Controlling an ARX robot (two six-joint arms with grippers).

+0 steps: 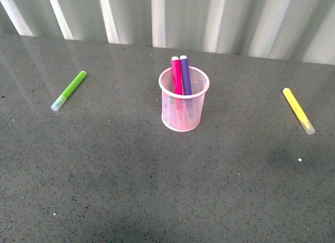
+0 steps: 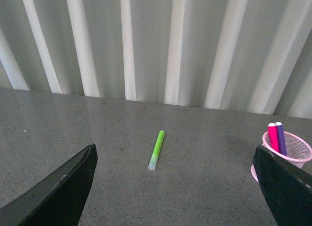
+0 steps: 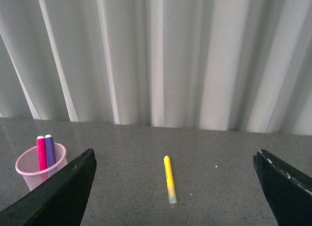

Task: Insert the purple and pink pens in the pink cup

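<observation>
one pink cup (image 1: 183, 104), two pens inside (image 1: 181, 75), one green marker (image 1: 69, 90), one yellow marker (image 1: 298, 110)

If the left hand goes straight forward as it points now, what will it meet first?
Probably the white curtain, beyond the green marker lying on the table below the left hand's path; depth is uncertain.

Lab-like setup: bare grey tabletop (image 1: 104, 190), white curtain backdrop (image 1: 183, 18).

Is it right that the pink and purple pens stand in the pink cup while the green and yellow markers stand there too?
Not quite. The pink pen and purple pen stand in the pink cup, but the front view shows the green marker and yellow marker lying on the table.
</observation>
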